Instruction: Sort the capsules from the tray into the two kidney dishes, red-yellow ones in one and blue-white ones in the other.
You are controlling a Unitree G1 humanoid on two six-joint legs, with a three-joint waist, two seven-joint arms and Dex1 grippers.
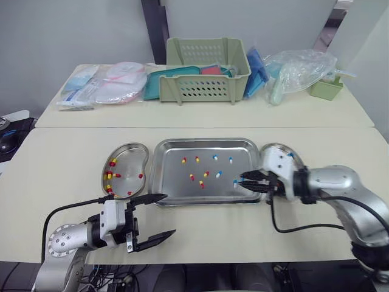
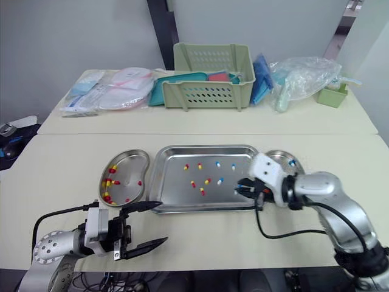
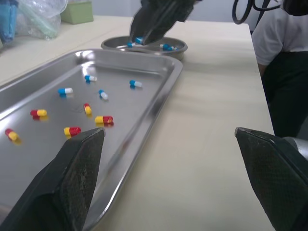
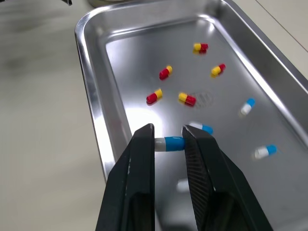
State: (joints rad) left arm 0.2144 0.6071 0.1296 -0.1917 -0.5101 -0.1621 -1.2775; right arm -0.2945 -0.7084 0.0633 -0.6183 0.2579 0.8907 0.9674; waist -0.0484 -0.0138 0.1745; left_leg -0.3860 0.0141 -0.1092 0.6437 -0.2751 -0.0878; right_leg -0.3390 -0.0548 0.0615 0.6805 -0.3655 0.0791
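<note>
- Cream surface (image 1: 61, 158) carries a rectangular steel tray (image 1: 173, 182) of loose capsules.
- At the tray's right end, the right hand (image 4: 168, 137) pinches a blue-white capsule (image 4: 169, 143).
- Before the tray's front-left corner, the left hand (image 1: 169, 214) gapes wide, empty.

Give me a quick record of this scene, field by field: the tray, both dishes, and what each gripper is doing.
tray: five loose red-yellow capsules, a few loose blue-white capsules
left dish: sorted red-yellow capsules
right dish: sorted blue-white capsules
right gripper: jaws shut on held capsule, blue-white, at the tray's right end
left gripper: jaws open, empty, over the table in front of the left dish
</note>
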